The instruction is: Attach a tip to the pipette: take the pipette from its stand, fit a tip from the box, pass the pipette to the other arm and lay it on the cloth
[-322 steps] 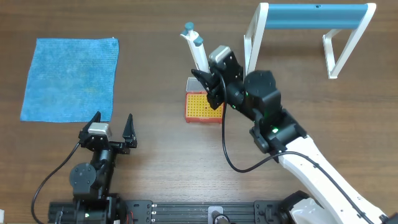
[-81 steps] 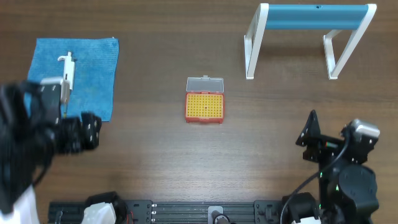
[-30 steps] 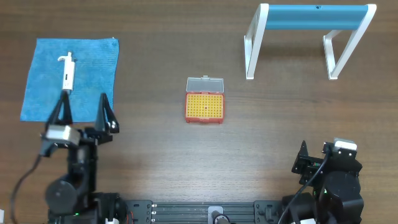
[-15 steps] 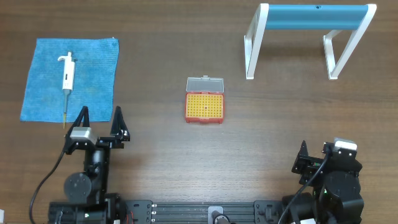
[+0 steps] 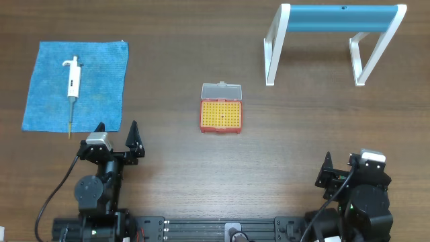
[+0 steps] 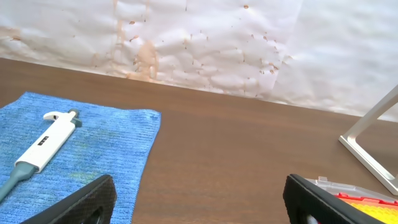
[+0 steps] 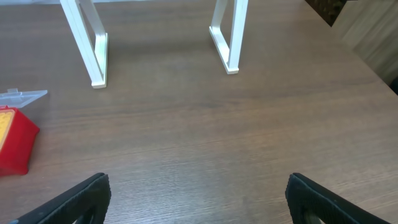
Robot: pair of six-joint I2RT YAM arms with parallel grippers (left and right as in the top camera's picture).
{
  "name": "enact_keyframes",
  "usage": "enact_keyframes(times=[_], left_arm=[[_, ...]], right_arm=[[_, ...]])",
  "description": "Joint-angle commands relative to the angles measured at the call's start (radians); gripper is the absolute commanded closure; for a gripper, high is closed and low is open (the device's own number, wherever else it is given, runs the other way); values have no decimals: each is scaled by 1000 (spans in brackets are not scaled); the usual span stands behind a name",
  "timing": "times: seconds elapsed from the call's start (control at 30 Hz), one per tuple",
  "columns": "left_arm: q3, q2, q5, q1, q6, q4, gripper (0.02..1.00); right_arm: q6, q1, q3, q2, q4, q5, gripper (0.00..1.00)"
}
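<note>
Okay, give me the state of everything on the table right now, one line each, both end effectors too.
pipette: lying on the cloth, tip fitted
cloth: spread flat
tip box: lid open
stand: upright, empty
left end effector: open, holding nothing
right end effector: open, holding nothing

The tip box [image 5: 221,115], its lid tipped back, stands in the middle of the tabletop [image 5: 168,175] with wide bare wood on every side. The stand [image 5: 339,17] blocks the far right corner, though its legs leave a gap beneath the bar. At far left the cloth [image 5: 101,74] lies flat, carrying the pipette [image 5: 72,81].
</note>
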Motion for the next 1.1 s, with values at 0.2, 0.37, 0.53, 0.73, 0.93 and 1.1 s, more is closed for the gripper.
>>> enact_keyframes(times=[0.2, 0.37, 0.53, 0.73, 0.93, 1.1], left_arm=[[-1, -6, -11, -4, -6, -9, 148], [-1, -6, -11, -4, -6, -9, 148], [-1, -6, -11, -4, -6, -9, 145], [-1, -6, -11, -4, -6, -9, 148], [-1, -6, -11, -4, -5, -9, 148], [-1, -6, -11, -4, -6, -9, 148]], right_arm=[[-17, 8, -2, -8, 4, 5, 86], [-17, 8, -2, -8, 4, 5, 88], [-21, 8, -2, -8, 2, 8, 86], [-29, -71, -27, -9, 246, -83, 88], [-112, -175, -288, -66, 820, -229, 88], [-111, -175, -573, -195, 1123, -298, 88]])
